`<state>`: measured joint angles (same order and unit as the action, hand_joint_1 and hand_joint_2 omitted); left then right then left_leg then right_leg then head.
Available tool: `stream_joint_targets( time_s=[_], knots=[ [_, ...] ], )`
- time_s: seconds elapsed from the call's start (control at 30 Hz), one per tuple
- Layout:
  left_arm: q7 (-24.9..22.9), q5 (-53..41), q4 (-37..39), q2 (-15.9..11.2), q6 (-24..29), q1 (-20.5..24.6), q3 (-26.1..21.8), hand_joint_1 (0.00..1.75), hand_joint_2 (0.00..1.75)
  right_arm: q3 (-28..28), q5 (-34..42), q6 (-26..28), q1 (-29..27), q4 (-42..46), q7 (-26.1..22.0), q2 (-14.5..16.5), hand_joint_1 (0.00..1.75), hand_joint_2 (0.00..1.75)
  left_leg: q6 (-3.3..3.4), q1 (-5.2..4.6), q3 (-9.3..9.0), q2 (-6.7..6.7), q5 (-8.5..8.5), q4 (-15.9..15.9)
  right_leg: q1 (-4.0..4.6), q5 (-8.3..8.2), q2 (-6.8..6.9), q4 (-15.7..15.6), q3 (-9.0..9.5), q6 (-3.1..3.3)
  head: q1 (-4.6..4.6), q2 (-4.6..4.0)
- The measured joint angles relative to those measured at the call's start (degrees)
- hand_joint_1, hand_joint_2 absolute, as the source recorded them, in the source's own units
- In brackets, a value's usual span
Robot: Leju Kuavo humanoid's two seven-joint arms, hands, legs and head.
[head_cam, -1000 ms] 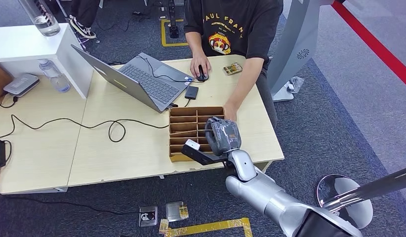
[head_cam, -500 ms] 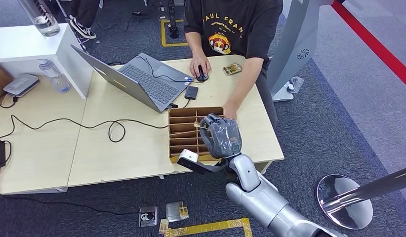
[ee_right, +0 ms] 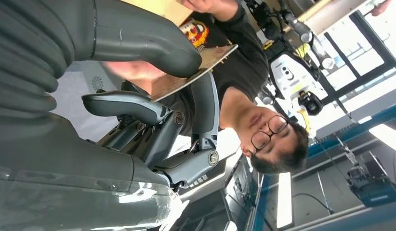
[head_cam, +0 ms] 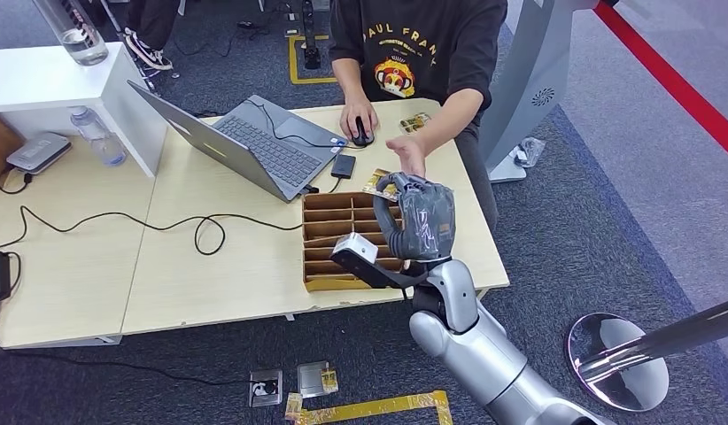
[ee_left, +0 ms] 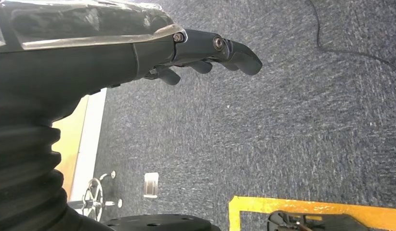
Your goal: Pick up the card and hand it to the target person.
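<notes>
My right hand point(head_cam: 421, 223) is raised above the brown divided box point(head_cam: 329, 223) and pinches a thin tan card point(head_cam: 376, 184) between thumb and finger. In the right wrist view the card point(ee_right: 205, 64) lies flat under the thumb of the right hand point(ee_right: 138, 110), its free end pointing at the seated person in a black shirt point(head_cam: 422, 40). The person's hand point(head_cam: 406, 152) is lifted off the table, just beyond the card and apart from it. My left hand point(ee_left: 201, 50) hangs over blue carpet, fingers loosely extended and holding nothing.
On the table an open laptop point(head_cam: 254, 142) stands left of the box, with a mouse point(head_cam: 362, 137) under the person's other hand, a small black device point(head_cam: 344, 166) and another card point(head_cam: 417, 122). A black cable point(head_cam: 201, 226) loops across the table. A metal stand base point(head_cam: 613, 354) sits right.
My right hand rose from over the box's right side and moved toward the person, carrying the card. The person's hand lifted off the table beside the box and reached toward the card.
</notes>
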<state>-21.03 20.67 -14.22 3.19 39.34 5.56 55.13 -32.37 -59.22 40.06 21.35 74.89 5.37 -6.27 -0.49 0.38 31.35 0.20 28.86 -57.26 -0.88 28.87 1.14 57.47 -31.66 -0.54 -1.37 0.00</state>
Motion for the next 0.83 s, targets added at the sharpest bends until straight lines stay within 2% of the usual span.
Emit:
stream_joint_targets(
  time_s=[0.33, 0.43, 0.47, 0.5, 0.6, 0.63, 0.7, 0.83],
  knots=[
    [0.3, 0.4, 0.0, 0.0, -0.3, 0.6, 1.5, 0.00, 1.75, 0.9, 3.0, 0.0, 4.8, -6.8, -0.1, 0.0, 1.71, 1.75, 0.00, 0.00, 0.03, -0.01, 0.00, 0.0, 0.00, 0.00, 0.01, 0.0, 0.00, 0.00, -0.01, 0.00],
    [0.3, 0.4, 0.0, 0.0, -0.3, 0.9, 1.9, 0.00, 1.75, 0.9, 3.3, 0.0, 6.9, -9.7, 0.4, 0.0, 1.58, 1.75, 0.00, 0.00, 0.03, -0.01, 0.00, 0.0, 0.00, -0.01, 0.01, 0.0, 0.00, -0.01, -0.01, 0.00],
    [0.3, 0.4, 0.0, 0.0, -0.4, 1.0, 2.0, 0.00, 1.75, 0.9, 3.3, 0.0, 7.5, -10.7, 0.4, 0.0, 1.47, 1.75, 0.00, 0.00, 0.03, -0.01, 0.00, 0.0, 0.00, -0.01, 0.02, 0.0, 0.00, -0.01, -0.01, 0.00],
    [0.3, 0.4, 0.0, 0.0, -0.4, 1.1, 2.2, 0.00, 1.75, 0.8, 3.4, 0.0, 8.0, -11.8, 0.5, 0.1, 1.20, 1.75, 0.00, 0.00, 0.03, -0.01, 0.00, 0.0, 0.00, -0.01, 0.02, 0.0, 0.00, -0.01, -0.01, 0.00],
    [0.2, 0.4, 0.0, 0.0, -0.4, 1.3, 2.7, 0.00, 1.75, 0.6, 3.8, 0.0, 9.8, -15.2, 0.5, 0.5, 0.23, 1.75, 0.00, 0.00, 0.04, -0.02, 0.00, 0.0, 0.00, -0.01, 0.02, 0.0, 0.00, -0.01, -0.01, 0.00],
    [0.1, 0.4, 0.0, 0.0, -0.4, 1.5, 2.9, 0.00, 1.75, 0.5, 3.9, 0.0, 10.3, -16.3, 0.4, 0.7, 0.08, 1.75, 0.00, 0.00, 0.04, -0.02, 0.00, 0.0, 0.00, -0.01, 0.02, 0.0, 0.00, -0.01, -0.01, 0.00],
    [0.1, 0.4, 0.0, 0.0, -0.5, 1.7, 3.2, 0.00, 1.75, 0.5, 3.4, 0.0, 11.1, -18.2, 0.2, 1.2, 0.00, 1.75, 0.00, 0.00, 0.04, -0.02, 0.00, 0.0, 0.00, -0.01, 0.02, 0.0, 0.00, -0.01, -0.01, 0.00],
    [0.1, 0.4, 0.0, 0.0, -0.4, 1.8, 3.4, 0.00, 1.75, 0.5, 1.3, 0.0, 11.4, -19.9, -0.9, 1.9, 0.00, 1.75, 0.00, 0.00, 0.03, -0.01, 0.00, 0.0, 0.00, -0.01, 0.02, 0.0, -0.01, -0.01, 0.00, 0.00]
  ],
)
